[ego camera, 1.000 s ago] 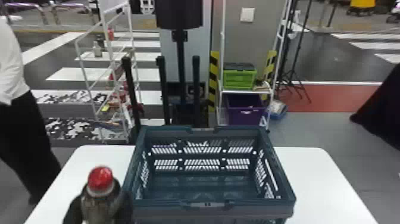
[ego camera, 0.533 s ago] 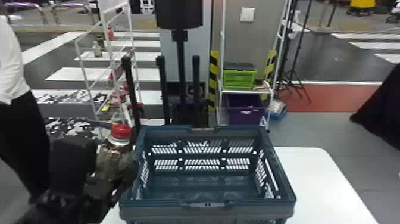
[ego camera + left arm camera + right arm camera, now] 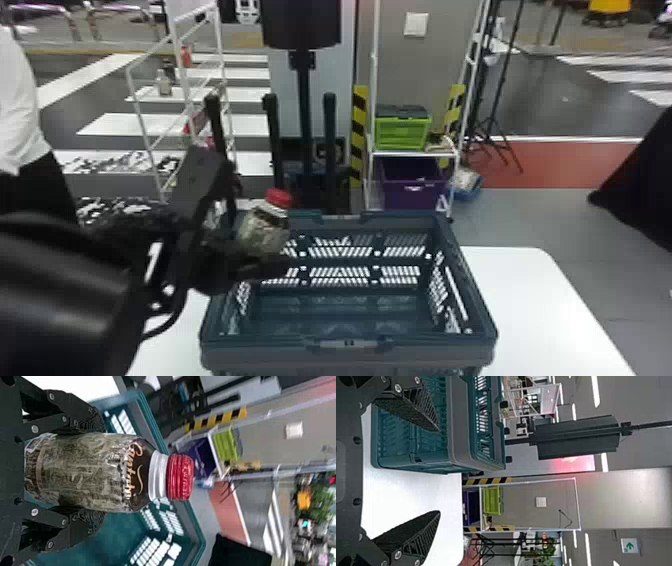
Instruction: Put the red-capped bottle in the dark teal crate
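My left gripper (image 3: pixel 250 265) holds the red-capped bottle (image 3: pixel 265 227) over the left side of the dark teal crate (image 3: pixel 350 348), with the bottle tilted a little and its cap up. In the left wrist view the bottle (image 3: pixel 91 471) is clamped between both fingers of the left gripper (image 3: pixel 97 471), its red cap (image 3: pixel 180 477) pointing away from the palm; the crate wall (image 3: pixel 194 534) lies beyond. The right gripper (image 3: pixel 440 471) is parked with its fingers wide apart, near the crate's outer side (image 3: pixel 459 427), nothing between them.
The crate stands on a white table (image 3: pixel 540 310), its right part bare. Behind are a white rack (image 3: pixel 185 100), a shelf with a green crate (image 3: pixel 402 131) and purple bin (image 3: pixel 412 185), and a dark pole stand (image 3: pixel 303 110). A person stands at the left.
The left arm has swung in from the left and moved right, carrying the bottle from beside the crate to over its left side. The crate has stayed put.
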